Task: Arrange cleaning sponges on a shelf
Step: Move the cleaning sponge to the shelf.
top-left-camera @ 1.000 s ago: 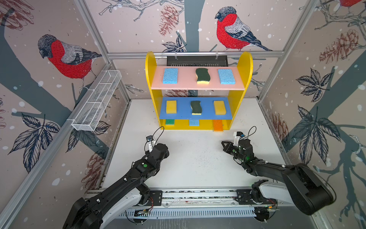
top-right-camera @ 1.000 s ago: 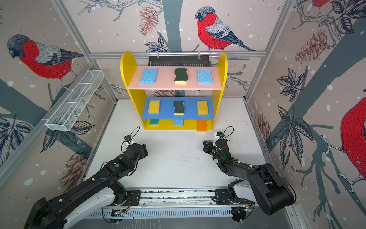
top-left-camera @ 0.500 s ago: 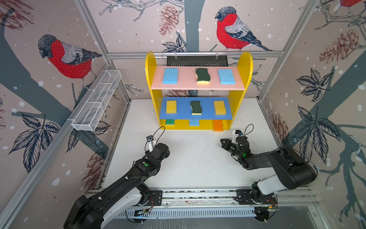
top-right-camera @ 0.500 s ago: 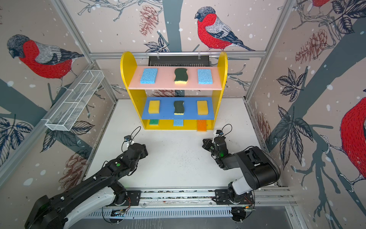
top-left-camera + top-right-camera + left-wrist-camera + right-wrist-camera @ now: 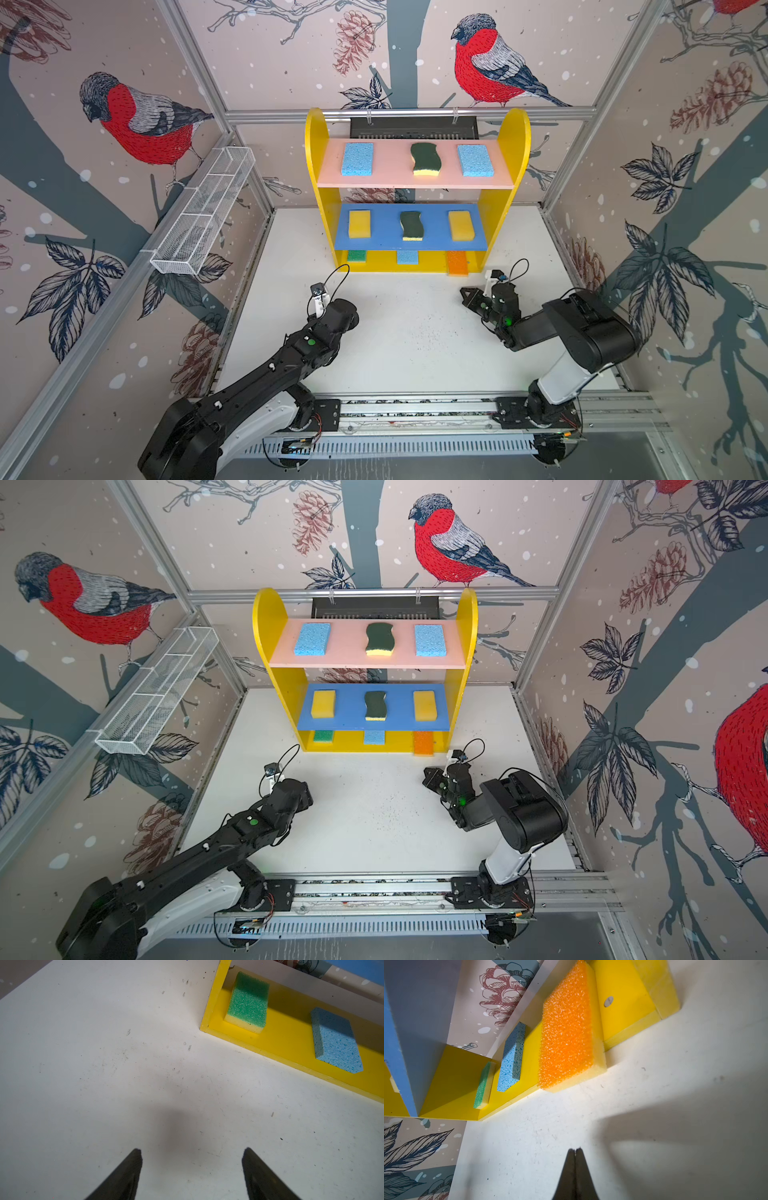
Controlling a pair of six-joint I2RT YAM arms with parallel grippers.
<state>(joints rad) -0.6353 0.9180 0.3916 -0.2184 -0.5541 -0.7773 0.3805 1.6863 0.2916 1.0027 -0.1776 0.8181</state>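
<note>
Currently: nine sponges [image 5: 424,158] on shelf [image 5: 315,166], three per board; orange sponge [image 5: 566,1032] overhangs bottom board's front edge. Wire basket [image 5: 203,216] on side wall. Left gripper [image 5: 192,1159] part-open, empty; right gripper [image 5: 575,1150] closed, empty, over desk [image 5: 415,332].

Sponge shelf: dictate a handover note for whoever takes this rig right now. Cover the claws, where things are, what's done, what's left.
Left claw: open, empty, above the bare table.
Right claw: shut, empty.
Shelf, pink board: two light blue sponges flanking a dark-green wavy sponge.
Blue board: two yellow sponges flanking a second dark-green wavy sponge.
Bottom board: green sponge, third light blue sponge, orange sponge, which pokes slightly past the front edge.
Done: all nine shelved.
Left: perhaps nudge the orange one in.
</note>
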